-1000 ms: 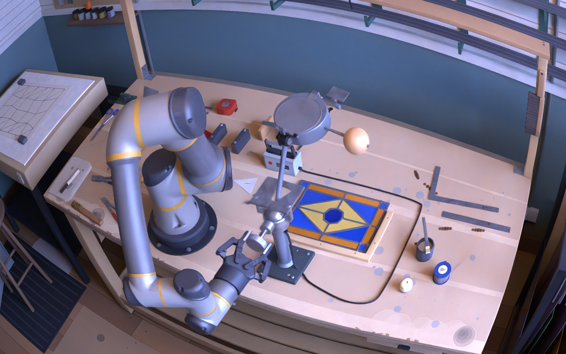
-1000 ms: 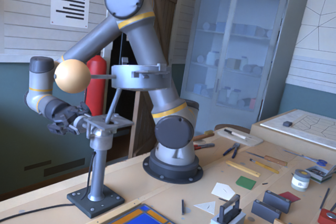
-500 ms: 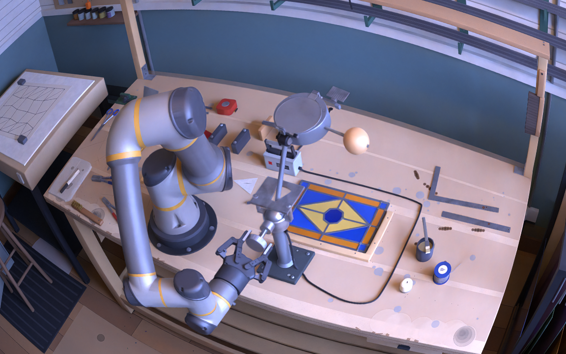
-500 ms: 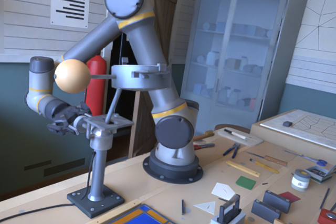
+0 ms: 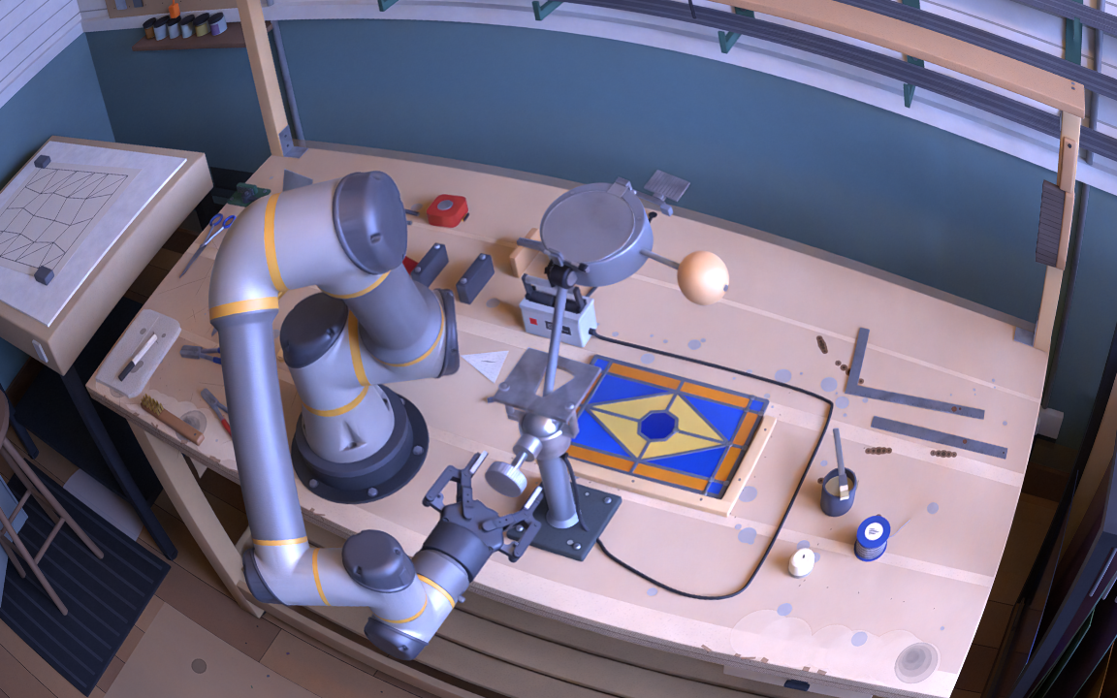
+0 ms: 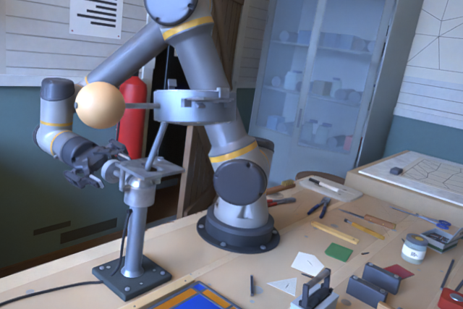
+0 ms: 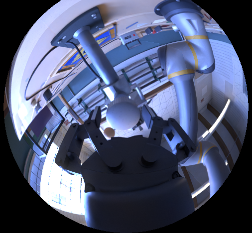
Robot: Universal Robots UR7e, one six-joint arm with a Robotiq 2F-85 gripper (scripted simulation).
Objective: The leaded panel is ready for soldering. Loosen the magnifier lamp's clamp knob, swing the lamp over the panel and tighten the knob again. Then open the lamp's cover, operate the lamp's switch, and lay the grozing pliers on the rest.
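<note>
My gripper (image 5: 500, 488) (image 6: 98, 168) (image 7: 122, 113) is open and holds nothing; it sits at the front of the bench, around the round grey clamp knob (image 5: 506, 478) (image 6: 107, 171) (image 7: 122, 116) on the lamp's post (image 5: 558, 495) (image 6: 134, 231). The lamp head (image 5: 597, 232) (image 6: 194, 106) with its closed cover stands high behind the stained-glass panel (image 5: 665, 425), and a tan ball handle (image 5: 703, 277) (image 6: 99, 105) sticks out from it. Pliers (image 6: 281, 201) lie by my base.
The lamp's base plate (image 5: 572, 523) (image 6: 131, 277) and black cable (image 5: 719, 556) lie close to the front bench edge. A grey switch box (image 5: 556, 318), dark blocks (image 5: 474, 277), pots (image 5: 838, 492) and metal strips (image 5: 910, 399) are spread over the bench.
</note>
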